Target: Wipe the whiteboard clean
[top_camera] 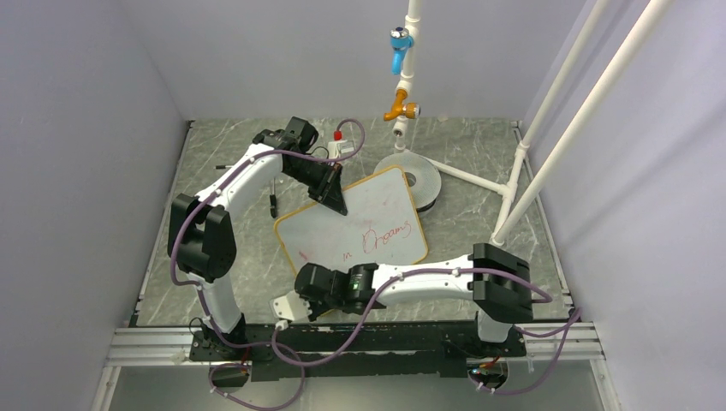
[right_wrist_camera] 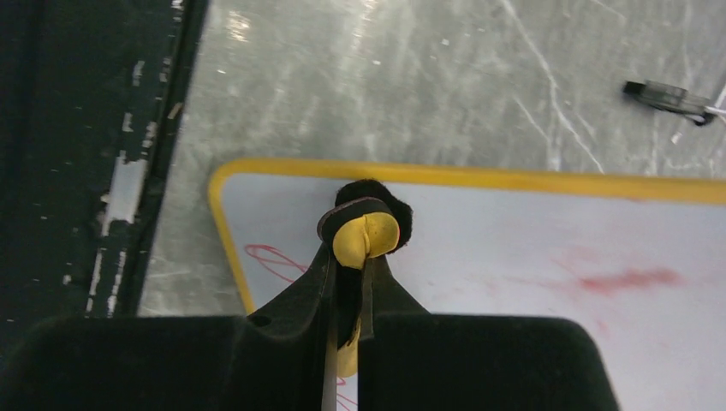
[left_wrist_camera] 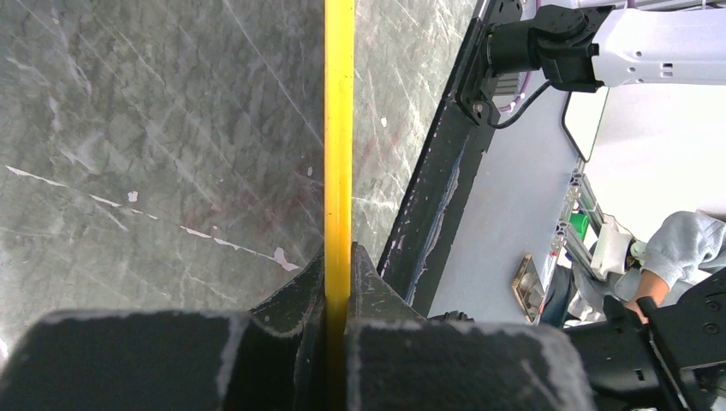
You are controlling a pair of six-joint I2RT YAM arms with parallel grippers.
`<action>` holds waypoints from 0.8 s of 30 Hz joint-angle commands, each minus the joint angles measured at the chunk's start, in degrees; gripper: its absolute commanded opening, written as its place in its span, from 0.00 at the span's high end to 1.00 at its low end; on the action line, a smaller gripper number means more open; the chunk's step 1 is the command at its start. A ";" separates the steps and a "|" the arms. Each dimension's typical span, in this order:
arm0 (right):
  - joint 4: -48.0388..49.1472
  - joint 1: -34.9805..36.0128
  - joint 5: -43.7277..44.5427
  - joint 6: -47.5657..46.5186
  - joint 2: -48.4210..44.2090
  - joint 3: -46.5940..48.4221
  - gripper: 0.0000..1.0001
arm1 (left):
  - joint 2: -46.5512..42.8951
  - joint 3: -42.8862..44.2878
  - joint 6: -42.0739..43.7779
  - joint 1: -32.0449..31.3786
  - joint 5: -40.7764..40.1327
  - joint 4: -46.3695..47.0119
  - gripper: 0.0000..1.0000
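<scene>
Handwriting in red crosses the near half of the small rectangular whiteboard, a white board with rounded corners and a thin yellow-orange frame. It sits skewed in the middle of the grey marbled table. The left gripper reaches the board's far left edge. Its wrist view shows the two black fingers pressed together on the frame, seen edge-on.

The right arm stretches along the near edge of the table to the board's near left corner. There the right gripper has its fingers clamped on a small eraser with a yellow body and black felt, held over the white surface just inside the corner. Whether the felt touches the board I cannot tell. Red loops and a faint red smear mark the surface nearby.

A black-handled screwdriver lies on the table beyond the board. The board's far right corner overlaps a round grey disc, behind which a white pipe stand rises.
</scene>
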 commanded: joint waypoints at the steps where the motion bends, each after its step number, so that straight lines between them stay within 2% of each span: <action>1: -1.59 0.70 0.07 1.43 3.12 -0.40 1.00 | -0.93 2.17 -0.39 -0.77 5.17 -1.36 1.00; 24: -4.93 1.80 -0.12 0.83 2.49 -1.56 1.00 | -1.25 2.21 -0.02 -0.76 5.19 -1.69 1.00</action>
